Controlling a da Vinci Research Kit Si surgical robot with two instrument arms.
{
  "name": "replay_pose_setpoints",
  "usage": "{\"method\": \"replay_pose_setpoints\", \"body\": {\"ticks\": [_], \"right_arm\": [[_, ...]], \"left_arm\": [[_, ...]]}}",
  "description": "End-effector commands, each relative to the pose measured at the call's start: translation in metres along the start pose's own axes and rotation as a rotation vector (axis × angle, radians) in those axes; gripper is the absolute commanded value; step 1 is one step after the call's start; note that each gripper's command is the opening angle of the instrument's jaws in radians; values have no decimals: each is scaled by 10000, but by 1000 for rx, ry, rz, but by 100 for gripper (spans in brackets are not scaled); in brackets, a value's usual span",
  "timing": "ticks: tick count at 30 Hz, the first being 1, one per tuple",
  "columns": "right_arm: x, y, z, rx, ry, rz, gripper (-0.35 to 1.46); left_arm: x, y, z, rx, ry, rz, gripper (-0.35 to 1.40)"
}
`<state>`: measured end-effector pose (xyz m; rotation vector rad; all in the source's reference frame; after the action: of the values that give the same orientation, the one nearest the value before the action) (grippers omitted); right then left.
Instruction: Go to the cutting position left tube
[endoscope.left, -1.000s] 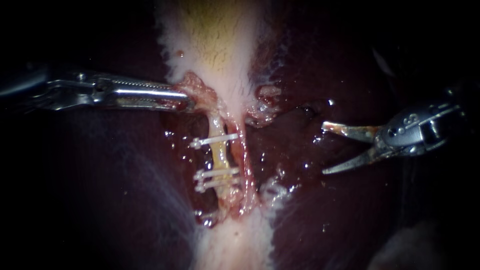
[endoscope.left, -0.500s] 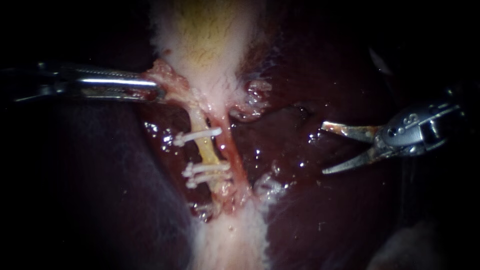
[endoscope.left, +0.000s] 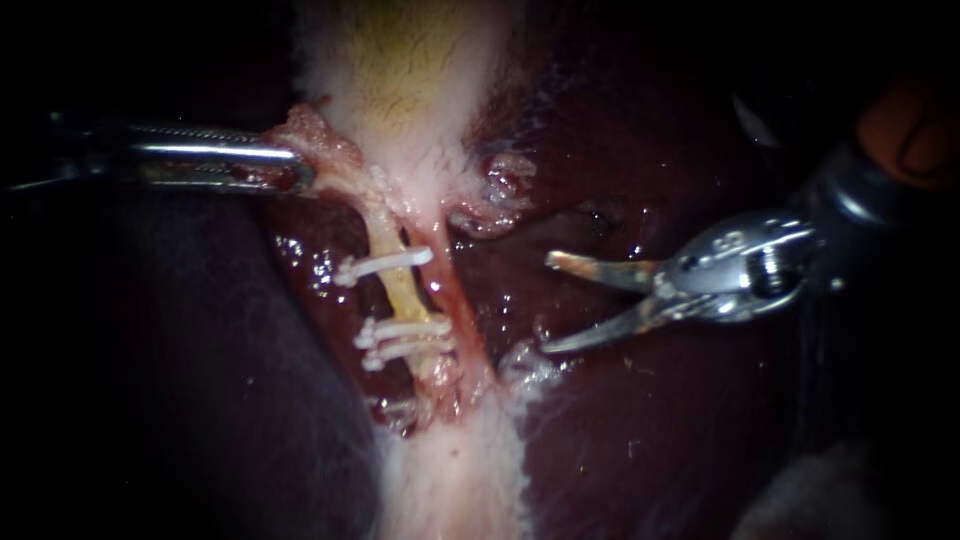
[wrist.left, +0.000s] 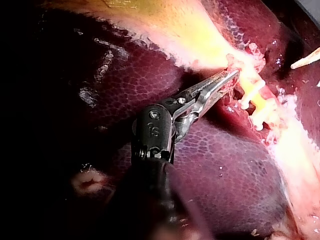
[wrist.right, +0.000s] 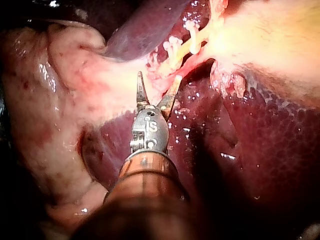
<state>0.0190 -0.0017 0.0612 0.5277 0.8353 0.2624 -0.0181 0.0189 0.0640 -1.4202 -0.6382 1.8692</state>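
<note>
In the endoscope view the pale yellow left tube (endoscope.left: 401, 288) runs down from the gallbladder (endoscope.left: 400, 80), with a reddish right tube (endoscope.left: 455, 300) beside it. One white clip (endoscope.left: 385, 264) crosses the left tube high up and two clips (endoscope.left: 405, 338) lie lower. My left instrument (endoscope.left: 295, 170) has its jaws shut on a flap of tissue (endoscope.left: 320, 135) at the gallbladder's neck and holds it out to the left. My right instrument (endoscope.left: 548, 305) stands to the right of both tubes, blades open, touching neither. In the right wrist view its blades (wrist.right: 158, 80) gape short of the clips (wrist.right: 192, 32).
Dark liver (endoscope.left: 650, 430) surrounds the tubes on both sides. A pale strip of tissue (endoscope.left: 450, 480) continues below the clips. In the left wrist view my left instrument (wrist.left: 227, 80) grips tissue next to the clipped tube (wrist.left: 255, 100), and a blade tip (wrist.left: 305, 60) of my right instrument shows beyond it.
My right instrument has moved left toward the tubes, blades still open. My left instrument has drawn the gripped tissue farther left, pulling the tubes and clips with it.
</note>
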Motion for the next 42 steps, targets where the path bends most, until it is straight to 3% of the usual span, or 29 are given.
{"method": "replay_pose_setpoints", "body": {"ticks": [1, 11, 22, 29, 35, 42], "right_arm": [[-1, 0, 8, 10, -4, 3, 135], [-5, 11, 58, 53, -16, 25, 131], [-22, 39, 90, 50, -23, 34, 130], [-16, 50, 103, 78, -25, 14, 130], [-8, 44, 109, 153, 54, -35, 128], [6, 36, 120, 213, 88, -44, 126]], "left_arm": [[0, 0, 0, 0, 0, -1, -35], [-2, 3, 2, 5, 1, -6, -35], [-3, 3, 3, 7, 1, -6, -35], [-3, 3, 3, 4, 1, -6, -35], [-3, 3, 3, 4, 1, -6, -35], [-3, 3, 3, 4, 1, -6, -35]]}}
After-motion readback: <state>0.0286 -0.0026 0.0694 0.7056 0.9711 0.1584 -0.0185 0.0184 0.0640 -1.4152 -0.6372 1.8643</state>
